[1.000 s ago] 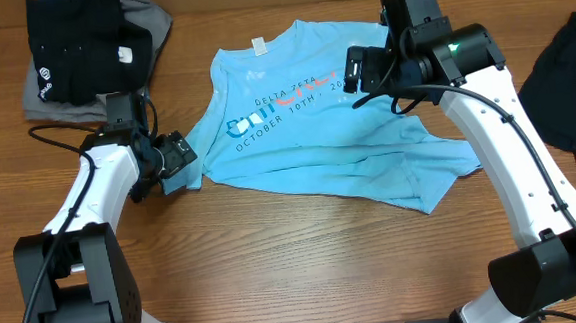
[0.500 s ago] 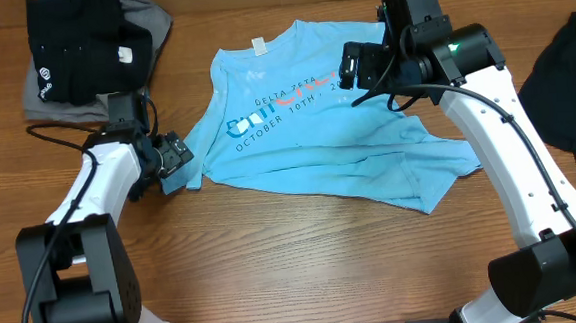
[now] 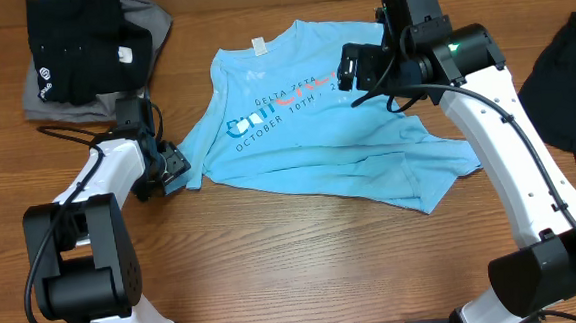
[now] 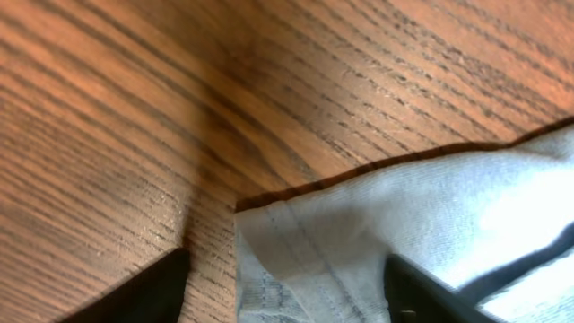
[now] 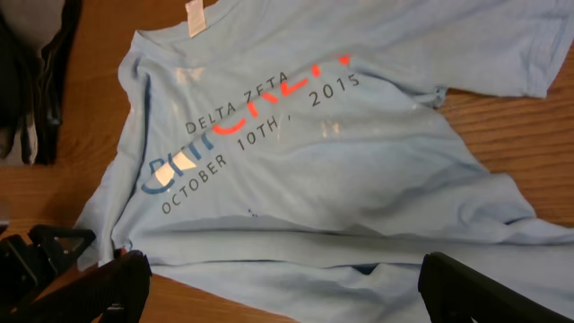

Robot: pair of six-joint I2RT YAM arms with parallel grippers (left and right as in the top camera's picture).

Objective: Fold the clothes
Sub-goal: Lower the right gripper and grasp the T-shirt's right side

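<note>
Left claw (image 4: 287,269) low at the counter (image 3: 305,271), fingers spread, straddling the sleeve hem (image 4: 269,215) of the light blue T-shirt (image 3: 317,140) without pinching it. Risks closing on one layer only, or scraping wood and pushing the hem away. Shirt spread mid-counter, lower edge rumpled; likely to skew more under an uneven pull. Further out, right claw (image 3: 348,70) hovering over the lettering (image 3: 280,117), wide apart, empty; could grab mid-chest instead of an edge. Farthest, black and grey pile (image 3: 81,54) beside the left arm (image 3: 99,183): snag risk.
</note>
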